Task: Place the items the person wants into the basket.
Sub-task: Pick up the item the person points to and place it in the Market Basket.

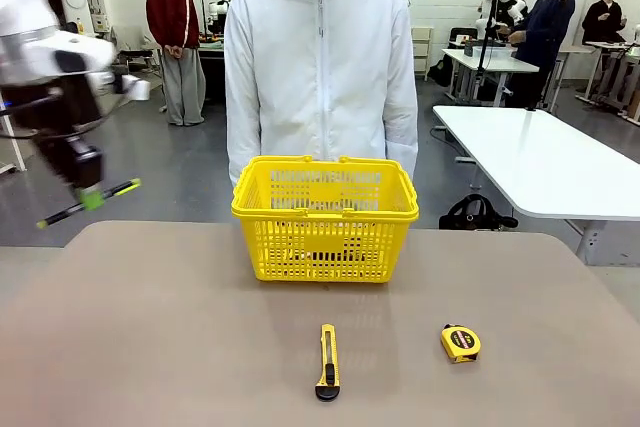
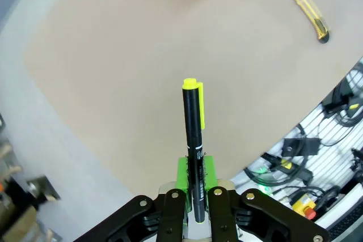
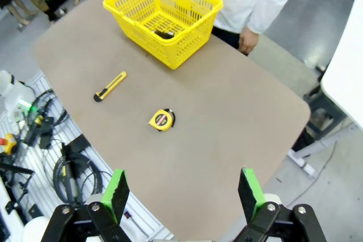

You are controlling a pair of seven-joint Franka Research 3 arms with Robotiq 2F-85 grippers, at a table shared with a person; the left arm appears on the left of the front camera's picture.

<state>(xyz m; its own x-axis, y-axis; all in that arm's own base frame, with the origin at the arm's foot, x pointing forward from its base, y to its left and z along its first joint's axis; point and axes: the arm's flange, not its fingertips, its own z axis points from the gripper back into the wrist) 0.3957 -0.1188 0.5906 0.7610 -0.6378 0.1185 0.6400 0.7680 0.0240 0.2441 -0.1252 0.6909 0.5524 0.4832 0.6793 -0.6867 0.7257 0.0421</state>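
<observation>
Left gripper (image 1: 92, 197): raised above the table's left edge, off to the basket's left, its green pads pinching the black pen (image 1: 88, 202) at mid-barrel — the pen juts out to both sides, slightly tilted.
Pen, close up: in the left wrist view the pen (image 2: 194, 145) stands straight out from the gripper (image 2: 195, 188), yellow tip and clip at the far end, bare tabletop under it.
Right gripper (image 3: 184, 188): held high over the near right corner of the table, fingers spread wide with nothing between them.
Basket (image 1: 325, 217): yellow, upright at the far middle of the table (image 1: 150, 337), handles folded down along the rim, just in front of the person (image 1: 320, 57) in the white jacket; from the right wrist a dark item, too small to make out, lies on its floor (image 3: 164, 12).
Knife (image 1: 327, 360): lies lengthwise near the front edge, centred, well apart from the basket.
Tape measure (image 1: 460, 343): to the knife's right, also near the front edge.
Open room: the whole left half of the table is bare between the gripper and the basket; a wide clear band separates basket from the two tools.
Person's hand (image 3: 248, 41): hangs at the far edge — beside the basket's right side, off the table.
</observation>
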